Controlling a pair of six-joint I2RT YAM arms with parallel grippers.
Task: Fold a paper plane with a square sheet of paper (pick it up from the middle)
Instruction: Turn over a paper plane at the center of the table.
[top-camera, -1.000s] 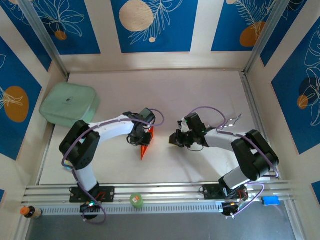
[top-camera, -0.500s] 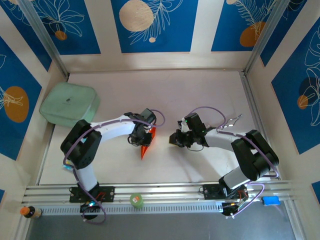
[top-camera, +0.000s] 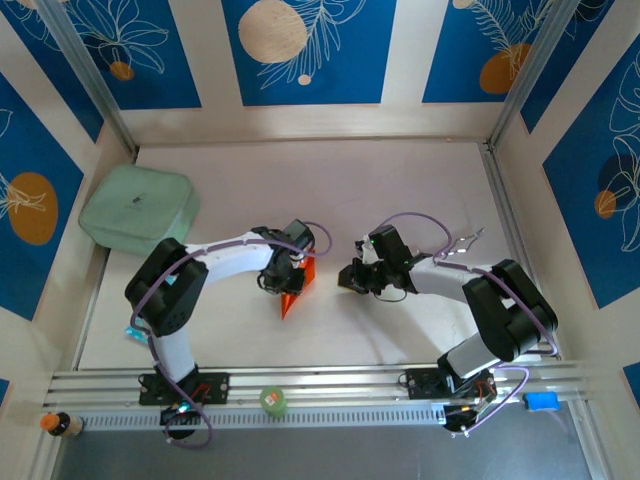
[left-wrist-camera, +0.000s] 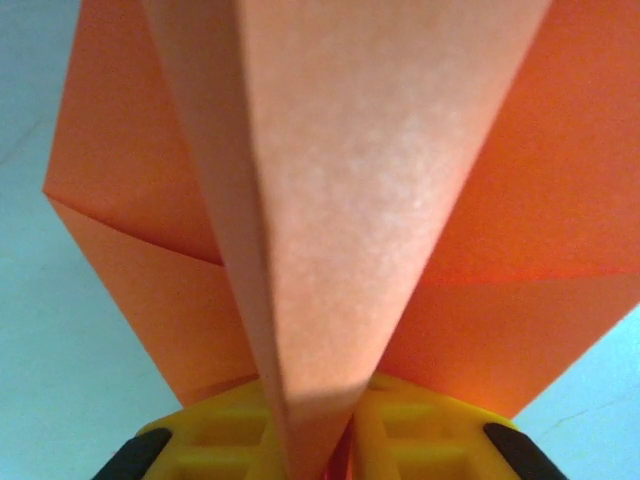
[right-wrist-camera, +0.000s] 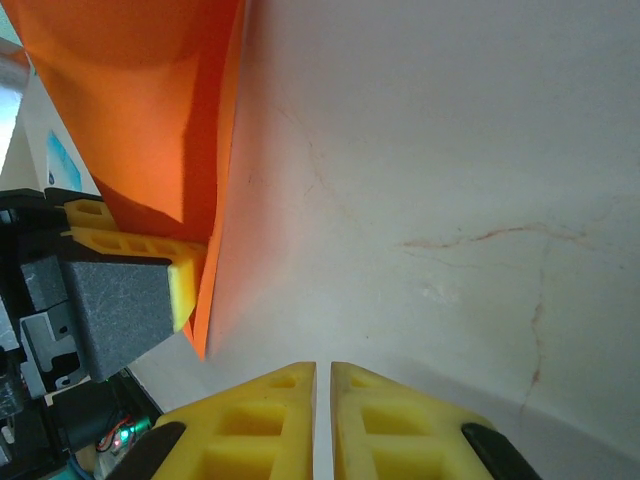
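Observation:
The bright orange paper plane (top-camera: 294, 290) is a creased pointed wedge with its tip toward the near edge, in the middle of the table. My left gripper (top-camera: 292, 273) is shut on its rear; the left wrist view has the centre fold of the paper plane (left-wrist-camera: 340, 200) pinched between the yellow fingers (left-wrist-camera: 420, 430). The right wrist view catches the same orange paper plane (right-wrist-camera: 160, 120) at its left, held by the other arm's yellow fingers (right-wrist-camera: 150, 262). My right gripper (top-camera: 347, 277) sits just right of the paper, apart from it; its jaws are shut with nothing between them (right-wrist-camera: 322, 400).
A pale green cushion-like pad (top-camera: 138, 208) lies at the back left corner. A small green round object (top-camera: 273, 401) rests on the front rail. An orange-capped bottle (top-camera: 60, 424) sits at the near left. The bare table (top-camera: 400, 190) stretches behind both grippers.
The left gripper and the orange paper have shifted very slightly; the wedge looks turned a little. The right arm has stayed in place.

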